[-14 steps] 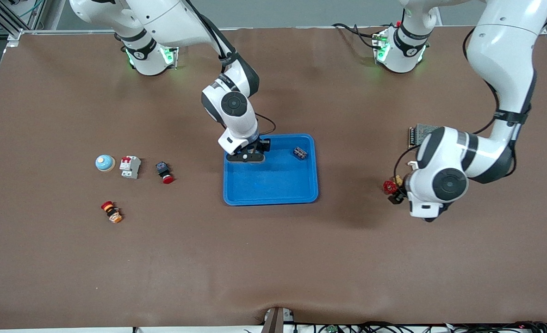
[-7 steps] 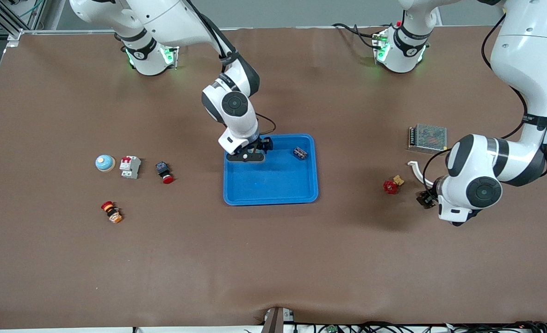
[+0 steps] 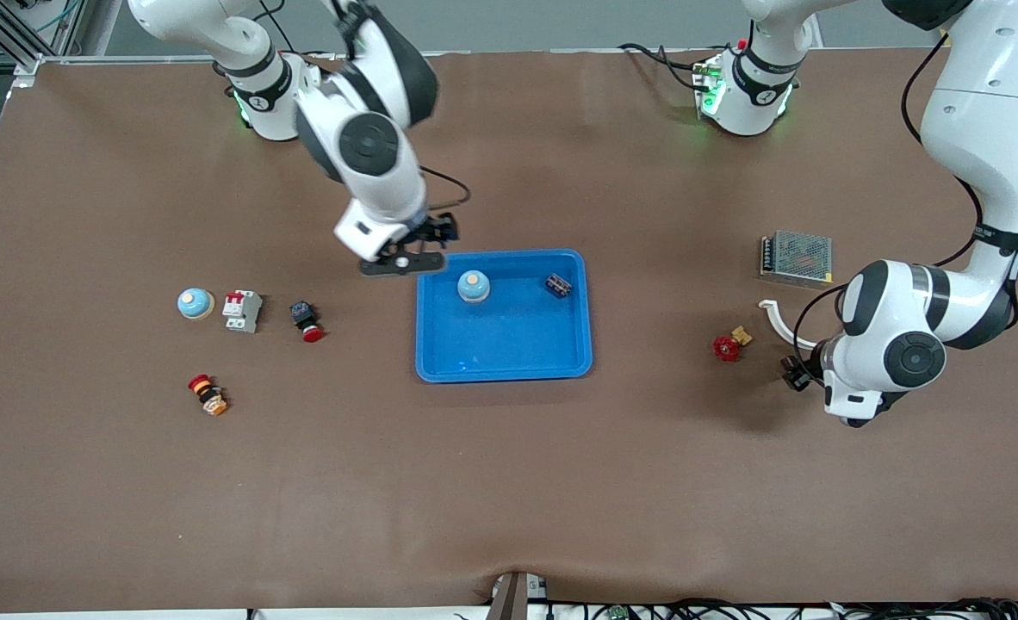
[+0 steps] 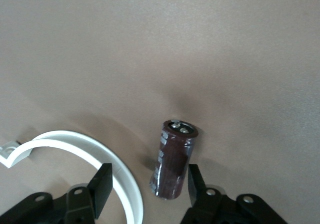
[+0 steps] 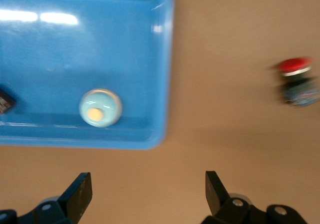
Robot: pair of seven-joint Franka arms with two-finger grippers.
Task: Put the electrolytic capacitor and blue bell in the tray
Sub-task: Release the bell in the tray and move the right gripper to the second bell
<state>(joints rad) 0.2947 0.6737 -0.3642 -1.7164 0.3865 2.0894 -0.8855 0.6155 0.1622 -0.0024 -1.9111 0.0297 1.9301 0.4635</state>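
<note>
Where front view hides it: capacitor [image 4: 173, 159] between left pincer [image 4: 146, 186] fingers.

I count two blue bells [image 3: 473, 286] [image 3: 195, 303], two red push buttons [image 3: 306, 319] [image 3: 207, 393], one tray [image 3: 509, 349], one capacitor [image 4: 173, 159].

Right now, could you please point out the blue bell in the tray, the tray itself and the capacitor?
blue bell [image 3: 473, 286]: front view, its domed top.
tray [image 3: 509, 344]: front view, bare floor.
capacitor [image 4: 172, 160]: left wrist view, its dark body.
</note>
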